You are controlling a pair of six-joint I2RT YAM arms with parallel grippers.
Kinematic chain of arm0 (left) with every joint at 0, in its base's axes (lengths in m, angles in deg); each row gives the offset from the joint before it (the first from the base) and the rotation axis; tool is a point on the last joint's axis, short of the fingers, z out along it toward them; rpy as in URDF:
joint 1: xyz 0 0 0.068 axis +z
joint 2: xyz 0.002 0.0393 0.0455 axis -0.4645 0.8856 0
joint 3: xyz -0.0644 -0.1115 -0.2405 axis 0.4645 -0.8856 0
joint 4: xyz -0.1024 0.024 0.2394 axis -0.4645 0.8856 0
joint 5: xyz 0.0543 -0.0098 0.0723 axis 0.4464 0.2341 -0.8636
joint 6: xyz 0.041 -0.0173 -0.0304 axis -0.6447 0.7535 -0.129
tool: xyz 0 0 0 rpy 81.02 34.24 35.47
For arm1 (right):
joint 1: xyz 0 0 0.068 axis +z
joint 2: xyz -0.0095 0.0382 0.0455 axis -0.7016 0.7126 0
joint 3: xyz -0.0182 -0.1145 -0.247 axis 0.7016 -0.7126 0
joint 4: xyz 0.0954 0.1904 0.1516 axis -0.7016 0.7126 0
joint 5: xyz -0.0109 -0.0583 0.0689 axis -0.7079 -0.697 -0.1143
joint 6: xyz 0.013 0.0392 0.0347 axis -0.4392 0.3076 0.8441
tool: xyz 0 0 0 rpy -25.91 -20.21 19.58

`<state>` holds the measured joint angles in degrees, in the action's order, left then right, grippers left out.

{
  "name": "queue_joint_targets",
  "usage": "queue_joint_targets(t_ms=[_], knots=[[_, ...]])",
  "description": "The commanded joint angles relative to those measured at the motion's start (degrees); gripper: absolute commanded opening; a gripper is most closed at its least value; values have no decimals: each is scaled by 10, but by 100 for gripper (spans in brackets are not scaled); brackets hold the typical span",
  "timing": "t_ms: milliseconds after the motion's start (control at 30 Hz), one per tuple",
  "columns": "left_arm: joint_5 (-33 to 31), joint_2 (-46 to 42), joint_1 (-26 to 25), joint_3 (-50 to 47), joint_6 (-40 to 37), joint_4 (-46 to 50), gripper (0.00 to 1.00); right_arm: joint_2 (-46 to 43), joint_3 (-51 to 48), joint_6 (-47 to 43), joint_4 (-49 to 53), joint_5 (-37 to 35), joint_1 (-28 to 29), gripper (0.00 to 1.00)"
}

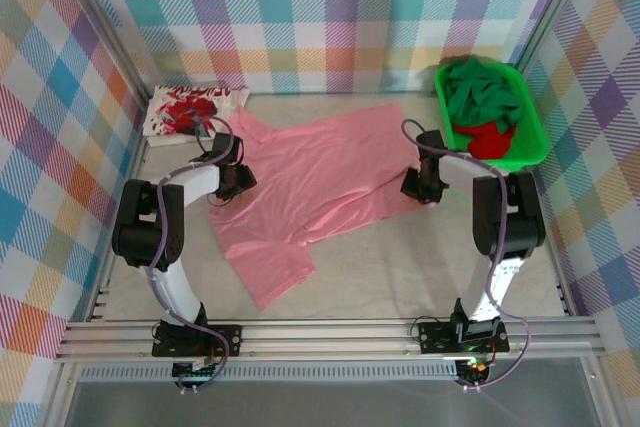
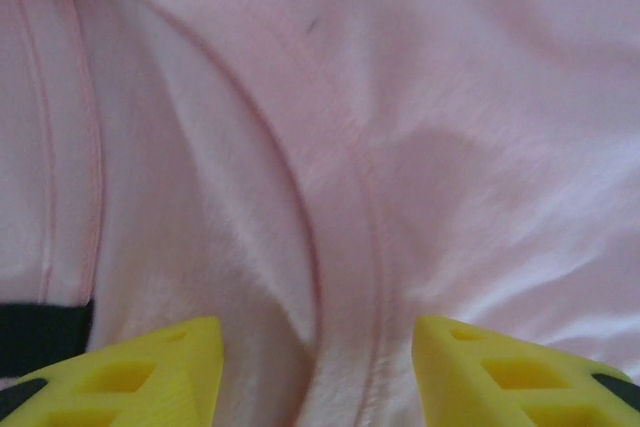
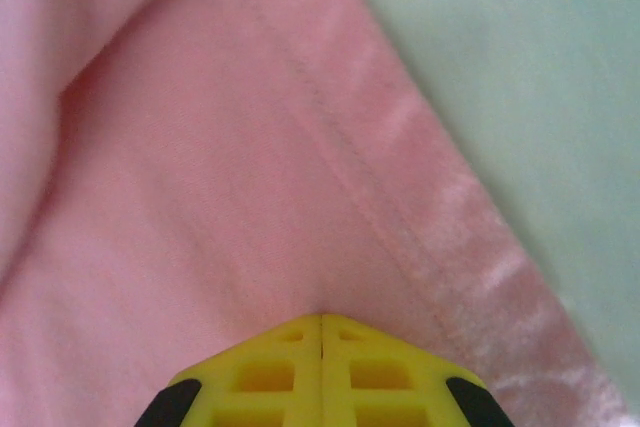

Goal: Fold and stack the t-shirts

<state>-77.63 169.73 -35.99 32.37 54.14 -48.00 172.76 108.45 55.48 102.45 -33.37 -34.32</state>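
On the table (image 1: 400,277), between the two arms, the pink shirt (image 1: 320,172) lay spread flat and slantwise, one sleeve pointing toward the near edge and its far end reaching toward the back right. At the far left corner sat the white shirt (image 1: 190,109) with its red print, folded and just apart from the pink one. At the far right stood the tray (image 1: 535,137), holding the green shirt (image 1: 485,92) bunched up, with the red shirt (image 1: 492,140) crumpled at its near end.

The left gripper (image 1: 238,179) hung low over the pink shirt's left edge. Its wrist view showed the gripper (image 2: 318,357) with yellow fingers (image 2: 150,372) set wide apart and nothing between them, a curved seam of the pink shirt (image 2: 420,147) running below the gap.

The right gripper (image 1: 418,185) sat at the shirt's right edge. From its wrist, the gripper (image 3: 322,332) had both fingers pressed fully together, tips down against the pink shirt (image 3: 220,197) close to a stitched hem, with bare table (image 3: 540,67) beyond the cloth. Whether any fabric was pinched between them could not be told.
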Motion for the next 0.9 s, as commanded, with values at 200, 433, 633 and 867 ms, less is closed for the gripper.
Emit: queue_joint_targets(t_ms=[200, 433, 633, 867], knots=[[-18, -134, -1, -119, -35, 58, 55, -193, -210, 61, 139, 6, 11, 0], [-34, -76, 0, 24, -73, 89, 56, -236, -71, 42, 161, -20, 12, 5], [-6, 52, -15, 202, -84, 89, 56, -89, 104, 11, 103, 9, 17, 7], [28, 203, -21, 378, -79, 123, 57, 93, 296, -24, 104, -5, 18, 1]])
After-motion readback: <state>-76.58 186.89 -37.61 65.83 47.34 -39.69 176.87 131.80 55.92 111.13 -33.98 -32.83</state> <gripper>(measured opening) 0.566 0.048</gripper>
